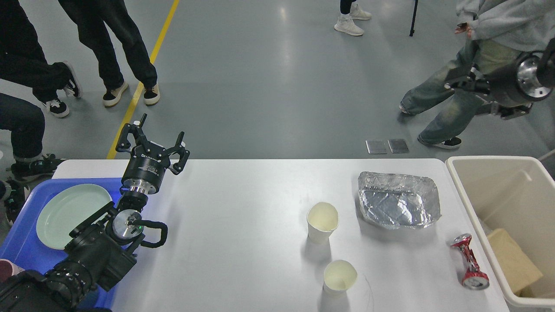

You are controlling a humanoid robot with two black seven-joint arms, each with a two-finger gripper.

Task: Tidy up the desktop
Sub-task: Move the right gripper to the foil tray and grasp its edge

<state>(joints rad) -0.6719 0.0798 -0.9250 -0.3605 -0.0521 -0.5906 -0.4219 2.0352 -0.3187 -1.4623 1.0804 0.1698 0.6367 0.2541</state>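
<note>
The white desktop (238,225) holds two paper cups, one upright near the middle (322,221) and one nearer the front edge (340,277). A crumpled foil tray (396,206) lies to their right, and a crushed red can (469,260) lies by the right edge. My left gripper (151,141) is open and empty, raised over the desktop's far left corner. My right gripper (466,82) is high at the upper right, above and behind the bin, dark against a person's jeans, so its fingers cannot be told apart.
A beige bin (459,190) stands against the desktop's right edge with a brown paper piece (514,260) inside. A blue tray (24,242) at the left holds a pale green plate (69,214). Several people stand on the floor beyond the table.
</note>
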